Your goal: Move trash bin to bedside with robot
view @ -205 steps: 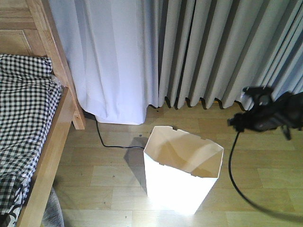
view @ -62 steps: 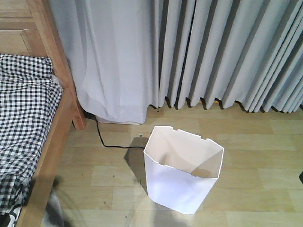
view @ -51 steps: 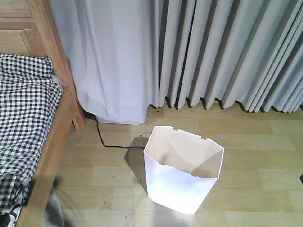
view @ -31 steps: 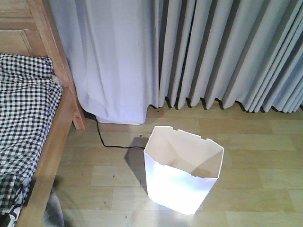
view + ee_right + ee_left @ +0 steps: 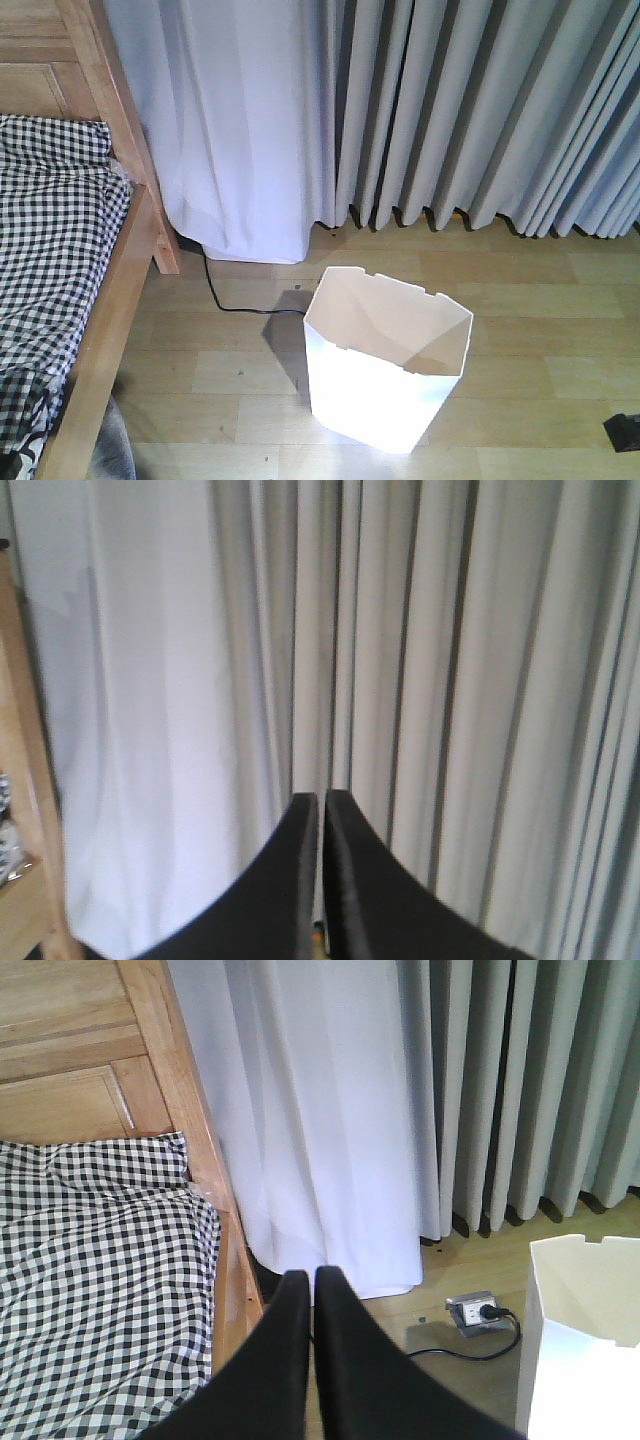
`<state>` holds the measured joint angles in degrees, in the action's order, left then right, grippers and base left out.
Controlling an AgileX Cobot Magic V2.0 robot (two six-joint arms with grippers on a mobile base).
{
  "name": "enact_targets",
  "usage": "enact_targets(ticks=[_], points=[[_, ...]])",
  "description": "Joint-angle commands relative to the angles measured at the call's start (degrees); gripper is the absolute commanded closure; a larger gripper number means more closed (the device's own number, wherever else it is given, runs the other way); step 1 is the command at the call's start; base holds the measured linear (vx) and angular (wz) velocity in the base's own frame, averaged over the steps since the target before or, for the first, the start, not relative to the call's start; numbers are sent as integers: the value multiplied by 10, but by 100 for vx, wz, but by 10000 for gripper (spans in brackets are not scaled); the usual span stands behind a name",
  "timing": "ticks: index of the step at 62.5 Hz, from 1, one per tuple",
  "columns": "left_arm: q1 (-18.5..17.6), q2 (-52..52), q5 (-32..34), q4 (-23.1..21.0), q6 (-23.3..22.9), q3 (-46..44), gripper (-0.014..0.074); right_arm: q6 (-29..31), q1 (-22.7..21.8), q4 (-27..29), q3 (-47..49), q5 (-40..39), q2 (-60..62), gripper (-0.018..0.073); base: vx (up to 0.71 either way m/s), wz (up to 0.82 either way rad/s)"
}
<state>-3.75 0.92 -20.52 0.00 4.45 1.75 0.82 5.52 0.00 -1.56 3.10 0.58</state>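
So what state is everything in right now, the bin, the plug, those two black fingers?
trash bin: upright on the floor, empty, nothing holding it, apart from the bed.
left gripper: fingers closed together, holding nothing.
right gripper: fingers closed together, holding nothing.
black cable: plugged into the floor socket.
curtains: drawn shut, reaching the floor.
bed: covered with checked bedding.

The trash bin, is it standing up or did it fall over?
Standing up. The trash bin sits on its base on the wooden floor, its open top facing up, and no claw is touching it.
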Motion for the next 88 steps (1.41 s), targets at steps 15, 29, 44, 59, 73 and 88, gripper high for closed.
enact_targets(ticks=[15, 29, 44, 59, 73, 88], points=[[0, 12, 40, 0, -3, 10, 603, 6, -4, -21, -5, -47, 5, 567, 0, 0], [0, 12, 40, 0, -3, 10, 603, -1, -4, -21, -5, -51, 5, 567, 0, 0], [0, 12, 40, 0, -3, 10, 603, -1, -4, -20, -5, -44, 5, 567, 0, 0], [0, 12, 40, 0, -3, 10, 603, -1, -4, -20, -5, -43, 6, 567, 0, 0], [0, 12, 40, 0, -3, 10, 603, -1, -4, -20, -5, -43, 6, 567, 0, 0], [0, 12, 40, 0, -3, 10, 603, -1, -4, -20, -5, -43, 6, 567, 0, 0]])
